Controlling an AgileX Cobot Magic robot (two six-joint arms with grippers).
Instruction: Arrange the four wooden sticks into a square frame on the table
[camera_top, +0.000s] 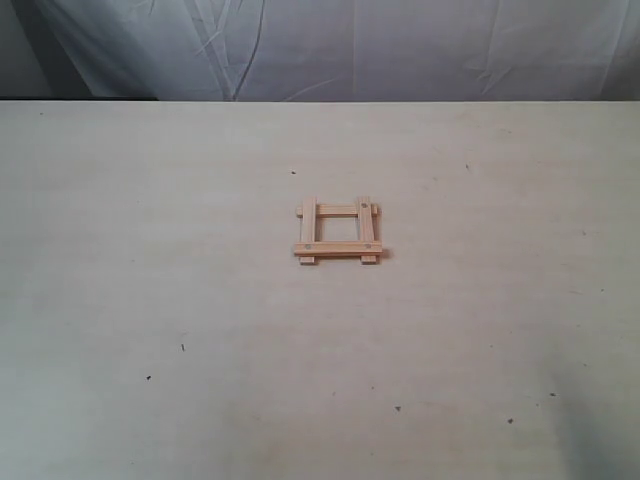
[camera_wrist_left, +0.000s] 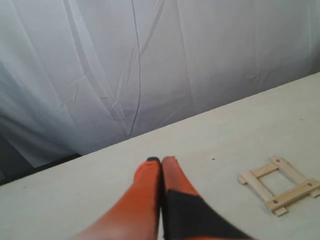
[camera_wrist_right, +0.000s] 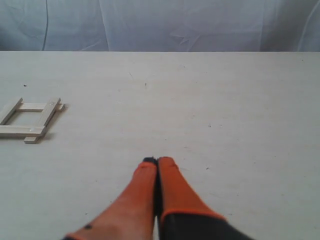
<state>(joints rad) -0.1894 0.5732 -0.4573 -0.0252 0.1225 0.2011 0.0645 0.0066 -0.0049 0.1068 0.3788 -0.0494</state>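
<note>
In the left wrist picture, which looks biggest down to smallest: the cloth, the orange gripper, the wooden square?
1. cloth
2. left gripper
3. square frame
The gripper sits right by the camera, so its lead over the frame may be only nearness.

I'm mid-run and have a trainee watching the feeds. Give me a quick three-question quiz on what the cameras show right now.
1. True or false: the four wooden sticks are crossed at the corners into a closed square frame on the table.
2. Pick one: the left gripper and the right gripper are A) both shut and holding nothing, apart from the frame; B) both open over the frame; C) both shut on a stick.
3. Count: how many sticks lie loose outside the frame?

Key: 1 true; 2 A; 3 none.
</note>
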